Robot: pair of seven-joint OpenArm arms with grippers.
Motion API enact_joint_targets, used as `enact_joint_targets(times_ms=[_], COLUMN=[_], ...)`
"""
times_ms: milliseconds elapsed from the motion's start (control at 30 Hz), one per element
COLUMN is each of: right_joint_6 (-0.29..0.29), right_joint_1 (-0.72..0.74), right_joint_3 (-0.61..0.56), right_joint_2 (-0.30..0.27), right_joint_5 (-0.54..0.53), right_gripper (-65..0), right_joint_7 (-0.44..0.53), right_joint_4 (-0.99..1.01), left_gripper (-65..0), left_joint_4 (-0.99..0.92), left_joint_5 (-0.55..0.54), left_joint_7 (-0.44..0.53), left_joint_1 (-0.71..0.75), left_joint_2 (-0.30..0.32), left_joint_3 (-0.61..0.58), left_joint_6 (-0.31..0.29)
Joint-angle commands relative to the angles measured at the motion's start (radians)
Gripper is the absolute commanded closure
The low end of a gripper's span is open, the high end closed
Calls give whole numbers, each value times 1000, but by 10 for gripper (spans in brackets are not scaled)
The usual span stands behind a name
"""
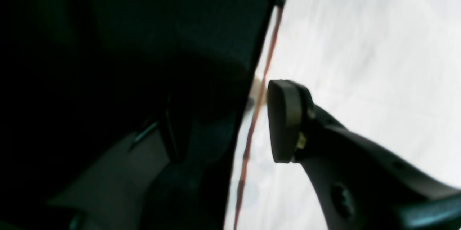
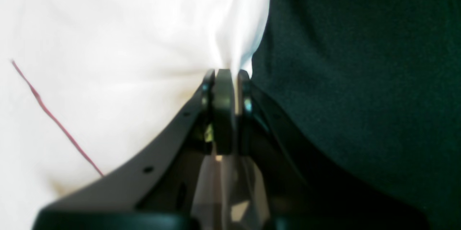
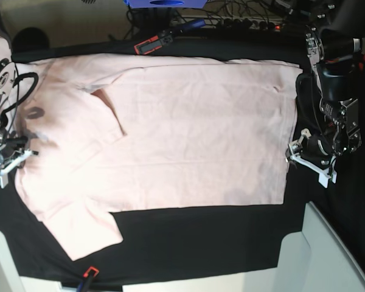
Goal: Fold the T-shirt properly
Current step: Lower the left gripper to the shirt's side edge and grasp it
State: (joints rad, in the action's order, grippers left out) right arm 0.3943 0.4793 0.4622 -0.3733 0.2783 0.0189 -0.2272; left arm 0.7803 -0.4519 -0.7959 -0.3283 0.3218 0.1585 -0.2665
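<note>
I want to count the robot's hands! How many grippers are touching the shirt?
1. The right gripper pinches the T-shirt at its edge. The left gripper is open around the hem, not clearly touching.

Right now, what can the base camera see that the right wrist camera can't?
Only the base view shows the whole pale pink short-sleeved cotton T-shirt partly folded on the black table cloth, both sleeves at one end, and the open left gripper at the hem edge. Only the right wrist view shows, close up, the right gripper pinching a bunched bit of fabric, plus a thin red thread line. Both show the T-shirt, the black cloth and the right gripper.
</note>
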Motion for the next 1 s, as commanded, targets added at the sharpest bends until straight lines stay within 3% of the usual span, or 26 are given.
enact_joint_targets(times_ms=[0, 367, 700, 967], right_joint_6=[10, 10, 12, 12], right_joint_1=[8, 8, 3, 3], right_joint_3=[-4, -4, -4, -4], right_joint_2=[-6, -6, -8, -6], right_joint_5=[14, 14, 14, 14], right_gripper=[0, 0, 0, 0], right_joint_7=[-41, -41, -41, -41], right_joint_4=[-2, -2, -2, -2], left_gripper=[-334, -334, -321, -114], left_joint_4=[12, 11, 15, 12], left_joint_5=[-8, -2, -3, -2], left_joint_7=[10, 11, 11, 11], left_joint_1=[-25, -51, -55, -55], left_joint_2=[9, -43, -46, -46], left_joint_3=[-1, -6, -6, -6], left_joint_6=[-6, -6, -6, -6])
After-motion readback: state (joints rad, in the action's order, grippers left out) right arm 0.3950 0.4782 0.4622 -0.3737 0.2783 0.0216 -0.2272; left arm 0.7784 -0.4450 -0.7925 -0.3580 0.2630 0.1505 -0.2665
